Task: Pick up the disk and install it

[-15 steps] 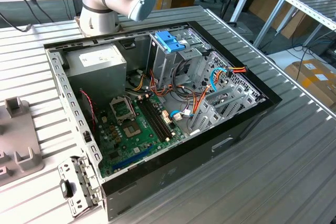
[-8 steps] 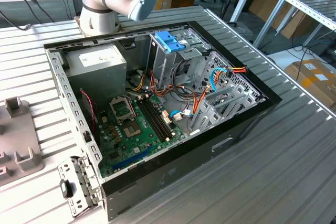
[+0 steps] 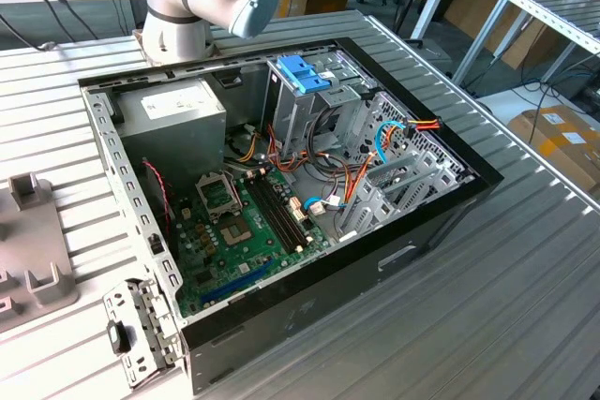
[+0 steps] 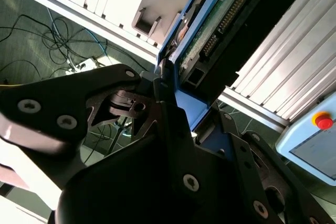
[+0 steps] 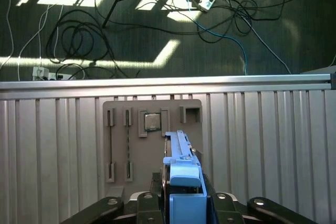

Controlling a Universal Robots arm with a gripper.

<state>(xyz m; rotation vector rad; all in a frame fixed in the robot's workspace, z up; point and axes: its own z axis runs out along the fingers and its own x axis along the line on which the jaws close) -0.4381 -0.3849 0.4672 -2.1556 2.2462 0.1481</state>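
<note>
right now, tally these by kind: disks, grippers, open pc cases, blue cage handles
disk, held in the gripper: 1
gripper: 1
open pc case: 1
blue cage handle: 1
total: 4

Surface: ribbed grey metal surface (image 3: 525,306), across most of the exterior view.
Centre: open black computer case (image 3: 309,311) lying on it, insides facing up.
Left edge: grey plastic holder (image 3: 33,250) with raised blocks, flat on the ribs.
Lower left: small metal bracket (image 3: 131,325) at the case's corner.
Upper left: arm base (image 3: 173,39), near the case's far edge.
</note>
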